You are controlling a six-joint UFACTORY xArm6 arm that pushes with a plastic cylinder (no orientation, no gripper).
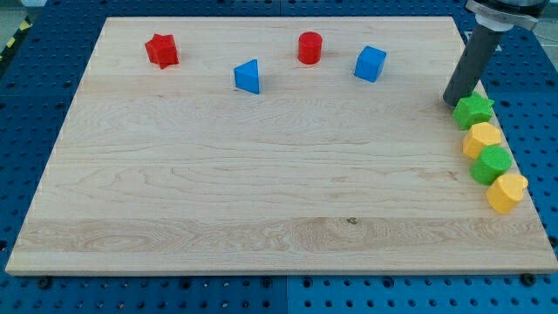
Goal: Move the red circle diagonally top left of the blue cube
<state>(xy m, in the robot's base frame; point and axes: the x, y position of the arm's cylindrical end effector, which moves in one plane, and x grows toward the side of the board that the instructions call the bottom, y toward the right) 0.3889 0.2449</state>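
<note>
Nearest the view's bottom, at the right edge of the wooden worktop (261, 201), lies a yellow block (506, 192) with a lobed, heart-like outline. Just above it a green cylinder (492, 164) touches it, then a second yellow block (481, 139) of faceted shape, then a green star (473, 109), the four forming a close column slanting up toward the view's top.

My tip (453, 102) rests on the wood just left of the green star, touching or nearly so; I cannot tell which. The arm carries no fingers, only the dark rod, so nothing is pinched.

Along the view's top sits the red circle (309, 47), a short upright cylinder of plain bright red with a flat round top. The blue cube (370, 64) stands near it on the view's right and slightly lower. A blue triangular block (248, 77) lies left of and below the red circle, and a red star (161, 50) lies farther left. My tip is well apart from the red circle.
</note>
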